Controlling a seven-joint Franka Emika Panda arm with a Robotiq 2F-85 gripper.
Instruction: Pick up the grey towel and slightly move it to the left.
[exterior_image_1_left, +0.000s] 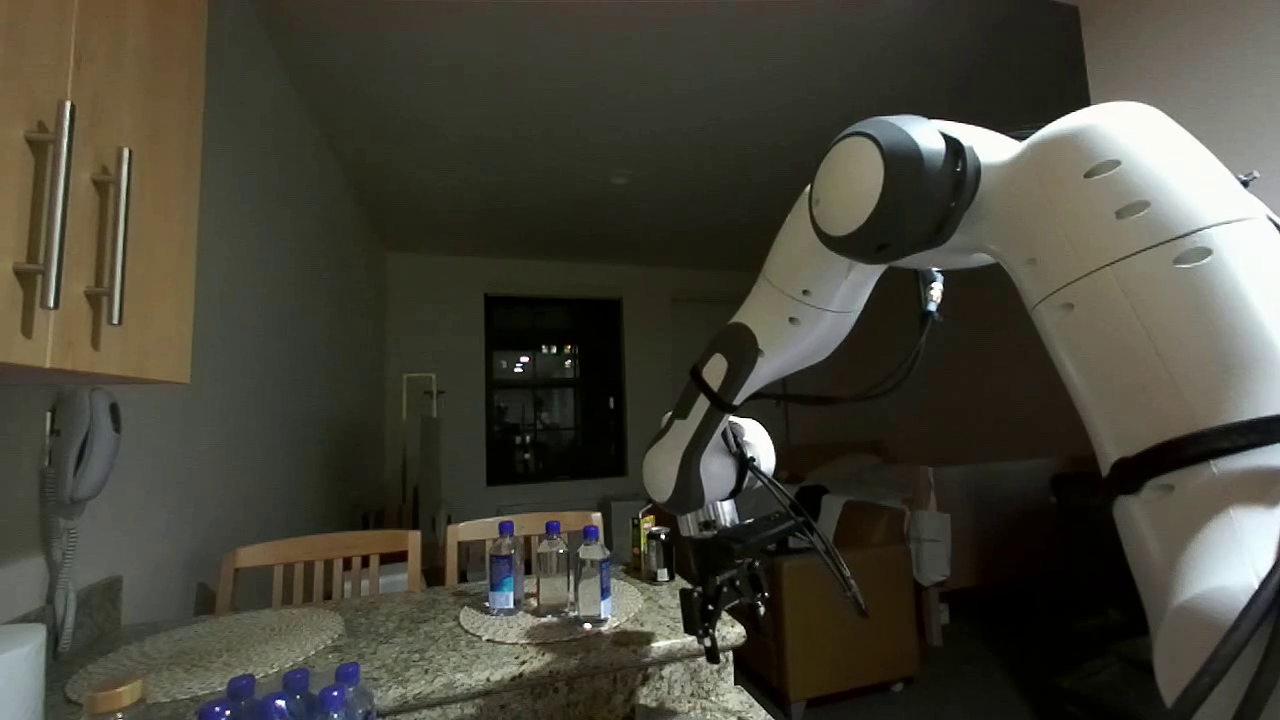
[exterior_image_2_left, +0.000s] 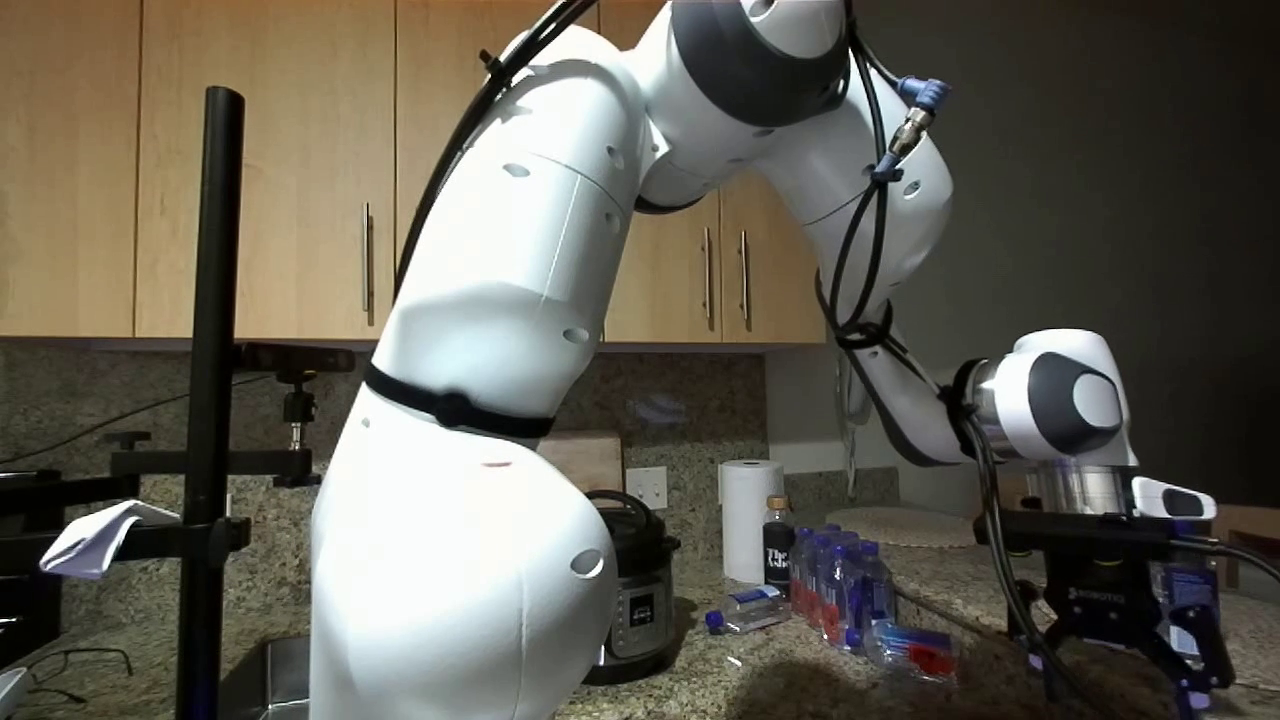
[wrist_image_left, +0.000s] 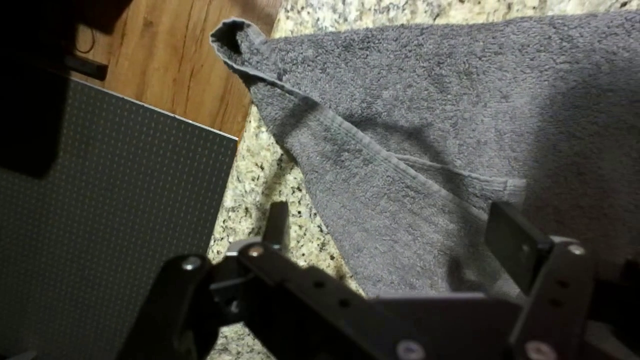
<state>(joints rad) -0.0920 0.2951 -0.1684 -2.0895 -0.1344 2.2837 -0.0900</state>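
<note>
Recording dim lighting in an exterior view, with grey walls (exterior_image_1_left: 290, 350), one dark window (exterior_image_1_left: 553, 390), two wooden chairs (exterior_image_1_left: 320, 546) beyond a speckled stone counter (exterior_image_1_left: 400, 650). Seeing pale wood cabinets (exterior_image_2_left: 265, 170) with metal bar handles (exterior_image_1_left: 57, 205) in both exterior views. Counting two woven mats (exterior_image_1_left: 205, 650) on that counter, rounded and coarse, with three clear, blue-capped bottles (exterior_image_1_left: 553, 580) upright on one. Counting at least six further blue caps (exterior_image_1_left: 296, 680) low in an exterior view. Finding, in wrist view, one grey towel (wrist_image_left: 410, 115) on a speckled stone surface (wrist_image_left: 255, 165), with fuzzy nap, a pale hem along a diagonal fold, and a curled corner past the stone edge, over wood-grained floor (wrist_image_left: 170, 65). Noting, left of the stone, one dark panel (wrist_image_left: 135, 210) patterned with rows of pale dots. Reading gripper (wrist_image_left: 390, 220) as spread above the towel: two flat, dark pads (wrist_image_left: 515, 245) well apart, one seen against bare stone, the other against cloth. No contact with towel.
</note>
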